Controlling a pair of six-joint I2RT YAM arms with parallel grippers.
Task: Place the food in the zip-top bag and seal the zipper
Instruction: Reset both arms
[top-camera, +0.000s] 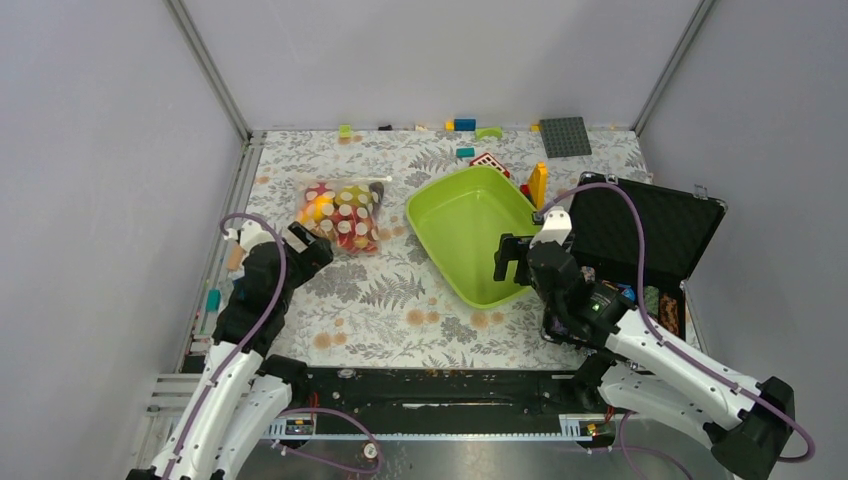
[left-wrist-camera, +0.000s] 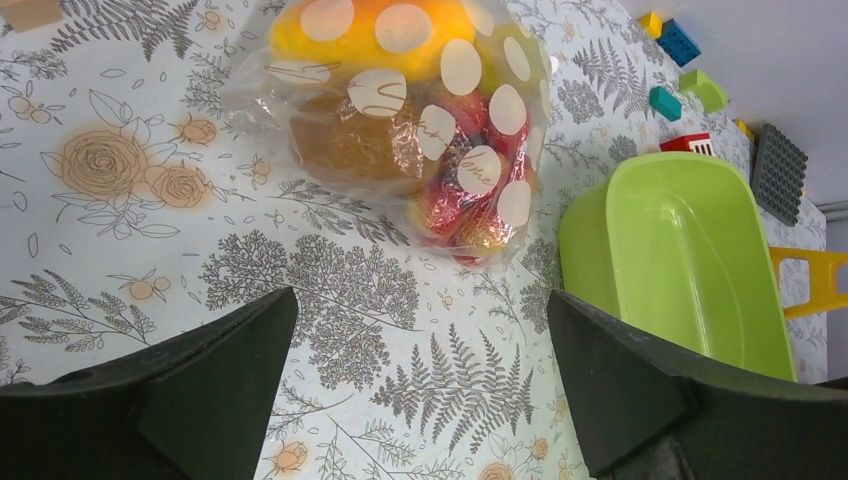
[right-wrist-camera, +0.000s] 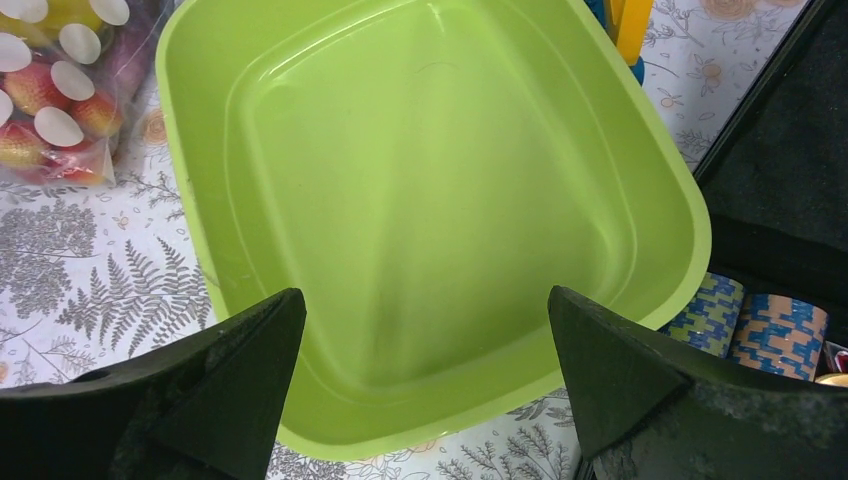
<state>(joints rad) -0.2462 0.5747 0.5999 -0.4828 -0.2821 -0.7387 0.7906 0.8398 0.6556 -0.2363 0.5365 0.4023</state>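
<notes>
Left gripper (left-wrist-camera: 420, 310): jaws spread wide, nothing between them, only patterned tablecloth (left-wrist-camera: 330, 290) showing in the gap. It hangs well above the table at the near side of the zip-top bag (left-wrist-camera: 420, 110), close to it but not touching.

Right gripper (right-wrist-camera: 425, 300): also fully spread and holding nothing. It is poised over the near part of the lime-green tray (right-wrist-camera: 430, 180), which has nothing in it. Judgement: the tray was the source of the food, so this arm has no work left there.

Bag lies flat on the cloth just beyond the left fingers and left of the tray, apart from its rim. The food (left-wrist-camera: 370, 35) is all inside: yellow-orange piece at the far end, a brown one below it, red pieces toward the tray side. No loose fruit on the table in the top view. Judgement: loading is done.

Zipper (top-camera: 352, 181) shows as a thin pale strip along the bag's far edge, the side away from the left gripper. Cannot tell whether it is pressed shut. If not, the left arm must reach across the bag to get at it.

Farther back: coloured blocks (top-camera: 465, 124) along the wall, untouched.
</notes>
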